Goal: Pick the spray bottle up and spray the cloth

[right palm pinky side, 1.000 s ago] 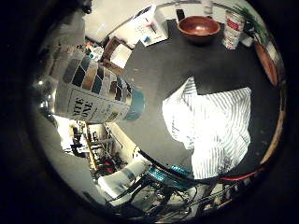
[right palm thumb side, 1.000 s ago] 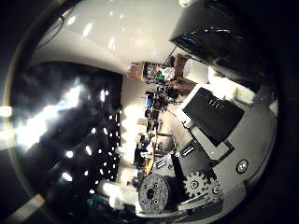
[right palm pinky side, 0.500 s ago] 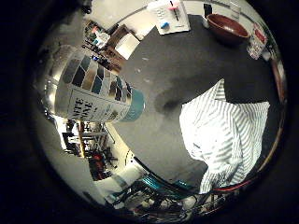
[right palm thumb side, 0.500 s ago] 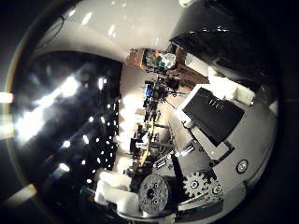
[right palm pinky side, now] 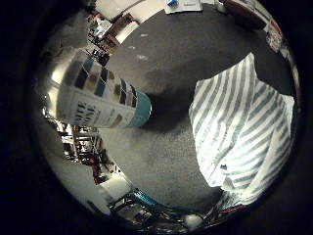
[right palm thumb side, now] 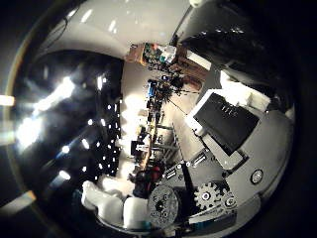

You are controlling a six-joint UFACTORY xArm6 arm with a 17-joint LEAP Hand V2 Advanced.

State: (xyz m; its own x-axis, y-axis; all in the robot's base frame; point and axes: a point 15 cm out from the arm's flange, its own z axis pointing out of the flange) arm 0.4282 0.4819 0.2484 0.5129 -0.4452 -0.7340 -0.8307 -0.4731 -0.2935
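Note:
The spray bottle [right palm pinky side: 102, 95] has a label of coloured squares and a teal end, and it lies close against my palm. Its shadow falls on the dark table [right palm pinky side: 195, 54] below it. The grey-and-white striped cloth [right palm pinky side: 242, 132] lies crumpled on that table, beside the bottle's teal end. In the thumb side view my right hand [right palm thumb side: 218, 144] shows white, black and geared parts curled beside the bottle's dark shiny wall [right palm thumb side: 64, 124]. The bottle's nozzle is hidden.
A brown bowl [right palm pinky side: 244, 10] and white papers [right palm pinky side: 183, 5] sit at the table's far edge beyond the cloth. Shelves and room clutter [right palm pinky side: 105, 34] stand past the table. Bare dark tabletop lies between the bottle and the cloth.
The whole view has shifted, so the hand has moved. The cloth now fills more of the view and is closer. The bottle keeps its place against the palm.

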